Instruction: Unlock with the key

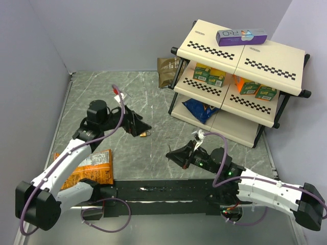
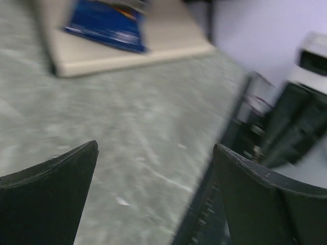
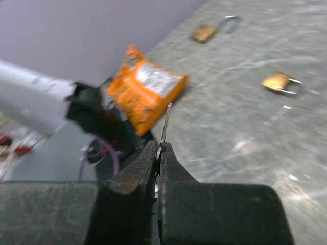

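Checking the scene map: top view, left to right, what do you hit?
In order: orange snack bag → brass padlock with silver shackle → right hand, pinching the thin silvery key → blue snack bag low in the cream checkered rack → purple rectangular box on its top.

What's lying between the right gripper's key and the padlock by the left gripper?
Nothing but bare table. The top view shows a clear stretch between the right gripper, shut on the key, and the padlock.
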`<act>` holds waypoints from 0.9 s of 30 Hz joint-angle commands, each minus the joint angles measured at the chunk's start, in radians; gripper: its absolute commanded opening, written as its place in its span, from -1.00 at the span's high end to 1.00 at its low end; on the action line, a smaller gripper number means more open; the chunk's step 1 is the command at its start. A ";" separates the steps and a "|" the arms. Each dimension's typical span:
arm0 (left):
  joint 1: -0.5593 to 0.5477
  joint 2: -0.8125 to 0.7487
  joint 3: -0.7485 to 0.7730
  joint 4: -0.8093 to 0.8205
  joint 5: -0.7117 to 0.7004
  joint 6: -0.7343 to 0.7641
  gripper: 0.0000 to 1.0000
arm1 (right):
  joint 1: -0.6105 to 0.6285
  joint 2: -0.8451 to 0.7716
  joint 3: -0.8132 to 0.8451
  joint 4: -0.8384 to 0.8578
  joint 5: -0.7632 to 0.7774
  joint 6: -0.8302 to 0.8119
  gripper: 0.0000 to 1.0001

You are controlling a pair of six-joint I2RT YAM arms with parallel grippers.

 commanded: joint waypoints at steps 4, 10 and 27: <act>-0.104 0.076 -0.032 0.227 0.434 -0.154 -0.98 | -0.013 0.064 0.092 0.218 -0.310 0.004 1.00; -0.222 0.103 -0.023 0.211 0.548 -0.137 -0.99 | -0.017 0.062 0.089 0.240 -0.246 0.059 1.00; -0.353 0.159 -0.032 0.243 0.531 -0.161 -0.48 | -0.016 0.030 0.077 0.304 -0.114 0.067 1.00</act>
